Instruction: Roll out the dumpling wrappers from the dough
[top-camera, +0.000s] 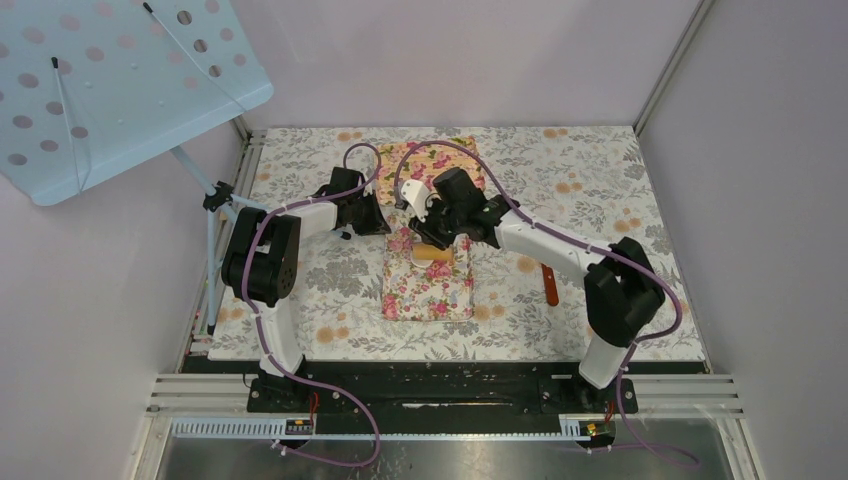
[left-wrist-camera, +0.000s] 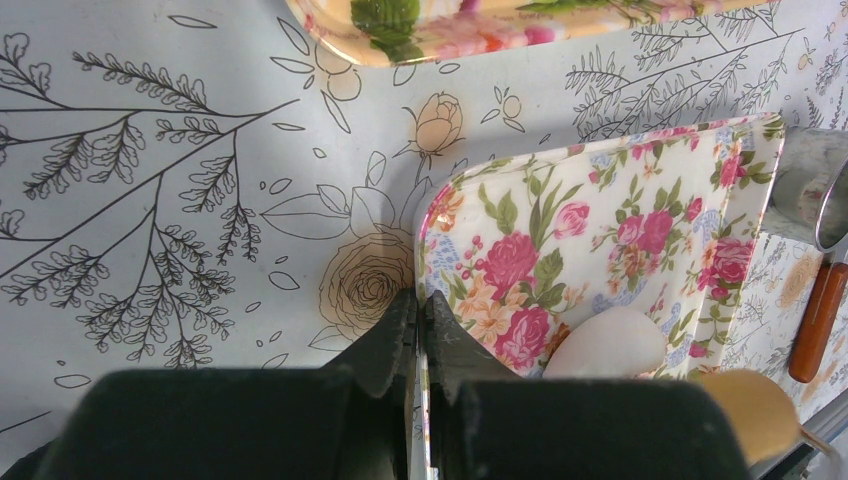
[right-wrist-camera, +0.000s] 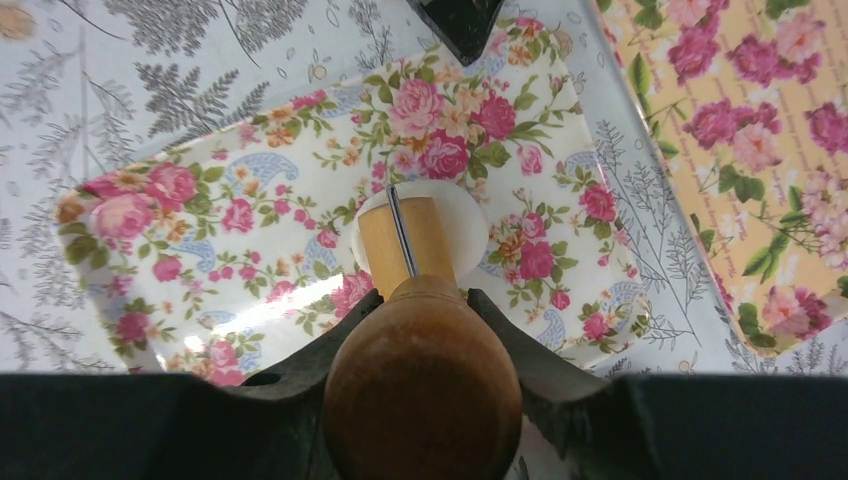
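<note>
A white dough lump (left-wrist-camera: 605, 345) lies on the white rose-print tray (top-camera: 430, 290), near its far end. In the right wrist view the dough (right-wrist-camera: 462, 228) shows as a round white patch under the roller. My right gripper (right-wrist-camera: 425, 300) is shut on the wooden roller's dark handle (right-wrist-camera: 420, 400), and its pale barrel (right-wrist-camera: 405, 245) is above the dough. The right gripper (top-camera: 432, 240) shows over the tray in the top view. My left gripper (left-wrist-camera: 420, 305) is shut on the tray's left rim (left-wrist-camera: 425, 250); in the top view the left gripper (top-camera: 383, 222) is at the tray's far-left corner. No flat wrappers show.
An orange floral tray (top-camera: 432, 160) lies behind the white one, close to both grippers. A brown-handled tool (top-camera: 550, 284) lies right of the tray, and its shiny metal head (left-wrist-camera: 828, 205) shows in the left wrist view. A perforated blue board (top-camera: 110, 80) overhangs the far left.
</note>
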